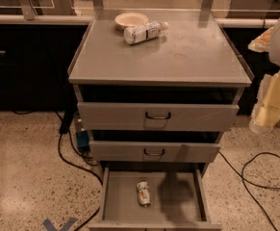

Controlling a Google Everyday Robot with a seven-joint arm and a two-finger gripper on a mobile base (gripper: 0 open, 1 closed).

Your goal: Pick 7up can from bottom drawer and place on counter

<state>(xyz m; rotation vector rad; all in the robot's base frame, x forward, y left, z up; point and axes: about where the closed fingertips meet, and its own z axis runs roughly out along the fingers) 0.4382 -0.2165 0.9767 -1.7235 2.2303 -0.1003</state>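
The 7up can (143, 193) lies on its side on the flat grey floor of the bottom drawer (178, 203), left of the drawer's middle. The bottom drawer is pulled out further than the two above it. The counter (187, 57) is the flat grey top of the cabinet. My gripper (267, 110) shows as a pale yellowish shape at the right edge of the camera view. It hangs beside the cabinet above the height of the counter, well above and to the right of the can.
A clear bottle with a white label (144, 32) lies on the counter's far side next to a pale bowl (131, 19). The two upper drawers (157, 115) are slightly open. Black cables (255, 170) run over the speckled floor on both sides. Blue tape (60, 224) marks the floor.
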